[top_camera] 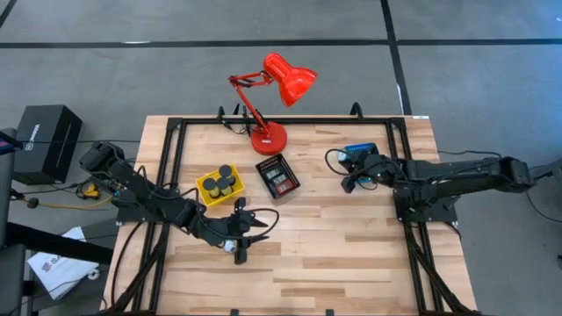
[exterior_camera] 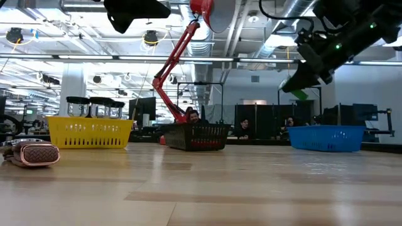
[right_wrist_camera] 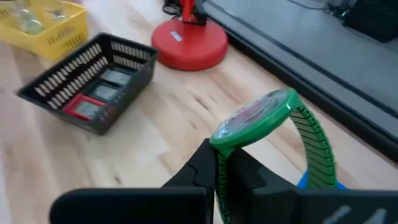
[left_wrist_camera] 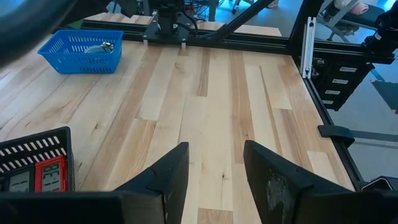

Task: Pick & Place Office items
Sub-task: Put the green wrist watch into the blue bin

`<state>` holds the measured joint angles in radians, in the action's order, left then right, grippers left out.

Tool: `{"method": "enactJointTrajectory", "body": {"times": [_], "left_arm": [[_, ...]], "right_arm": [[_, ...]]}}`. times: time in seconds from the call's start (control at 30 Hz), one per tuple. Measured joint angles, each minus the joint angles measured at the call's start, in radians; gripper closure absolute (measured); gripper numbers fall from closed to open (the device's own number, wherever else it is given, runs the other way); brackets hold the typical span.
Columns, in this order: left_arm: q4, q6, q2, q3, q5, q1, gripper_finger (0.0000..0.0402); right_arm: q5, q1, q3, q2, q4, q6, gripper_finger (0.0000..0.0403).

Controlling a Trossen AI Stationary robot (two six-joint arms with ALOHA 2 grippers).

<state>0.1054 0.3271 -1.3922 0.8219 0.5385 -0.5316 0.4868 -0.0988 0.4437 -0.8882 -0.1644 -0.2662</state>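
nearby, black tray (right_wrist_camera: 87,90) and lamp base (right_wrist_camera: 191,45); right hand (right_wrist_camera: 217,168) grips green ring (right_wrist_camera: 273,121)

I'm looking into a big open lab or industrial workspace: bare ceiling pipes (exterior_camera: 251,25) and hanging lights (exterior_camera: 151,37) run overhead, people (exterior_camera: 191,117) sit at dark monitors (exterior_camera: 257,119) behind the bench, and my wooden table (top_camera: 334,246) stands in a black metal frame (top_camera: 167,158) on a grey concrete floor (top_camera: 105,53).
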Motion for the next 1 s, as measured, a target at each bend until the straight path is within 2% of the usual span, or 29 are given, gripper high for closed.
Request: {"method": "enactJointTrajectory", "body": {"times": [0.13,0.3,0.37,0.67,0.77,1.0], "left_arm": [[0.006,0.026,0.000,0.000,0.000,0.000,0.0252],[0.011,0.078,0.000,0.000,0.000,0.000,0.0252],[0.011,0.075,0.000,0.000,0.000,0.000,0.0252],[0.011,0.075,0.000,0.000,0.000,0.000,0.0252],[0.011,0.075,0.000,0.000,0.000,0.000,0.0252],[0.010,0.074,0.000,0.000,0.000,0.000,0.0252]], "right_arm": [[-0.011,-0.052,-0.095,0.013,0.113,0.054,0.0396],[-0.127,-0.193,-0.192,0.013,0.279,0.062,0.0395],[-0.138,-0.243,-0.200,0.013,0.316,0.058,0.0395],[-0.154,-0.417,-0.202,-0.009,0.205,-0.105,0.0395],[-0.178,-0.443,-0.202,-0.012,0.147,-0.134,0.0395],[-0.266,-0.456,-0.202,-0.012,0.136,-0.115,0.0395]]}}
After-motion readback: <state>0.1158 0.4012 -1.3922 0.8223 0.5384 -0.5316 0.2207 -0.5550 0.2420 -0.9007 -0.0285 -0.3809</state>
